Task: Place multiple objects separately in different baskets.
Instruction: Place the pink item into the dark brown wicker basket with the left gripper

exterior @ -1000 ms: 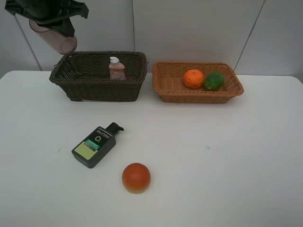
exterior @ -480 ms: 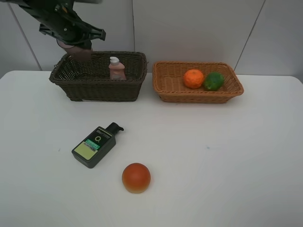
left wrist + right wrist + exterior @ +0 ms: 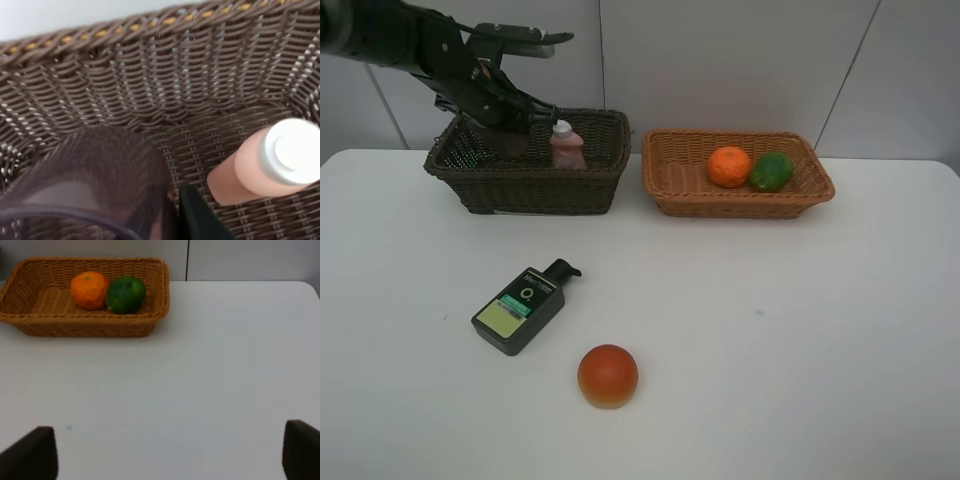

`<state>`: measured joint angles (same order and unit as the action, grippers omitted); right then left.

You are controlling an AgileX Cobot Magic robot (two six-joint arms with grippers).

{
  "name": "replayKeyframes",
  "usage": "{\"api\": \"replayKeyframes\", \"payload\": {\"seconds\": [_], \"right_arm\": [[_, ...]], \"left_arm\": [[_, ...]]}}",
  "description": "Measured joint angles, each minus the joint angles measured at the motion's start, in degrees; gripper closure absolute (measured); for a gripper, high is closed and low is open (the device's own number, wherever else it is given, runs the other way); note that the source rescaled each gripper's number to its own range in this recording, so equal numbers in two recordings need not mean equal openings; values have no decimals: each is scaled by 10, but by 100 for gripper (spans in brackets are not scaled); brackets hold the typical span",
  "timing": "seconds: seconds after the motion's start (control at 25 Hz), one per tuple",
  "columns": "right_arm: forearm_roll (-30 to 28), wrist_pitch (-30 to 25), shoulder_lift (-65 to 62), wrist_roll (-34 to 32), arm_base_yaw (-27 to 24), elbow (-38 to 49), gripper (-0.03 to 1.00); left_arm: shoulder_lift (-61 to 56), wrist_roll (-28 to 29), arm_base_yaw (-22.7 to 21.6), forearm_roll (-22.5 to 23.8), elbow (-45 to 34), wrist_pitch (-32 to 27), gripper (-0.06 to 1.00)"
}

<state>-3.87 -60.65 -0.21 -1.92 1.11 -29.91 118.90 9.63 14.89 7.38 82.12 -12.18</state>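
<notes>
White table (image 3: 800,330), pale wall panels (image 3: 740,60)

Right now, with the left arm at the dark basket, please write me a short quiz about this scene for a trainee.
1. True or false: the pink bottle stands in the light basket.
2. What does the left gripper hold? A the mauve cup; B the pink bottle; C nothing.
3. How many fruits lie in the light basket?
Key: 1 false, it stands in the dark basket; 2 A; 3 two.
</notes>
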Motion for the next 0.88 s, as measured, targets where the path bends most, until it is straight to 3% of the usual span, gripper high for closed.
{"api": "replayKeyframes", "payload": {"seconds": [0.6, 0.72, 0.88], "right_arm": [[0, 0, 0, 0, 0, 0, 1], [0, 0, 0, 0, 0, 0, 1], [0, 0, 0, 0, 0, 0, 1]], "left_arm": [[33, -2, -8, 0, 0, 5, 91], [33, -2, -8, 0, 0, 2, 79], [33, -2, -8, 0, 0, -6, 43]]}}
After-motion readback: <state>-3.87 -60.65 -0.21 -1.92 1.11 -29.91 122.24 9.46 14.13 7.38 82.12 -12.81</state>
